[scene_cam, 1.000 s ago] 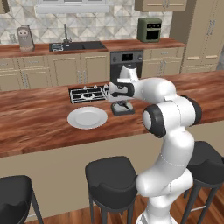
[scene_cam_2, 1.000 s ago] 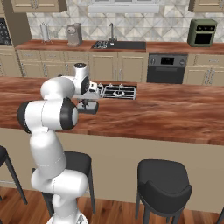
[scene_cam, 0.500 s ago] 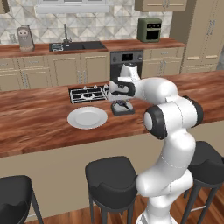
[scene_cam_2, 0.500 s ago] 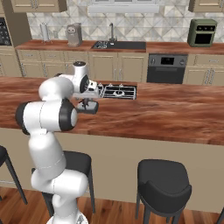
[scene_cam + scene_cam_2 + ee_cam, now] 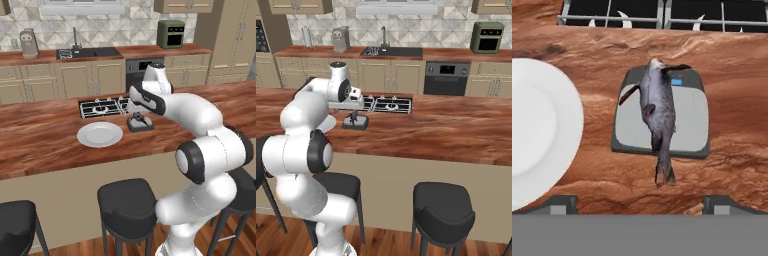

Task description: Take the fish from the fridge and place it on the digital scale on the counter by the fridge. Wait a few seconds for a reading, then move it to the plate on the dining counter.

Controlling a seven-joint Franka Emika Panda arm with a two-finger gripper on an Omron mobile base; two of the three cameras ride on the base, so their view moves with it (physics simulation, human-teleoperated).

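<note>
The dark grey fish (image 5: 658,112) lies lengthwise on the digital scale (image 5: 689,117), its tail hanging over the near edge onto the wood. My gripper (image 5: 641,204) hovers just above it, open, with its fingertips (image 5: 559,202) wide apart on either side and nothing between them. In the left base view the gripper (image 5: 138,115) hangs over the scale (image 5: 140,125), and the white plate (image 5: 100,134) lies empty just to its left on the counter (image 5: 45,145). From the right base view the gripper (image 5: 354,115) stands over the scale (image 5: 355,124). The fridge is out of view.
A black gas cooktop (image 5: 102,106) lies directly behind the scale and plate. Black stools (image 5: 127,197) line the counter's near edge. Across the room, the wall worktop carries a sink (image 5: 87,52) and a green toaster oven (image 5: 171,33).
The jaws have spread open and the fish now lies free on the scale. The arm has shifted.
</note>
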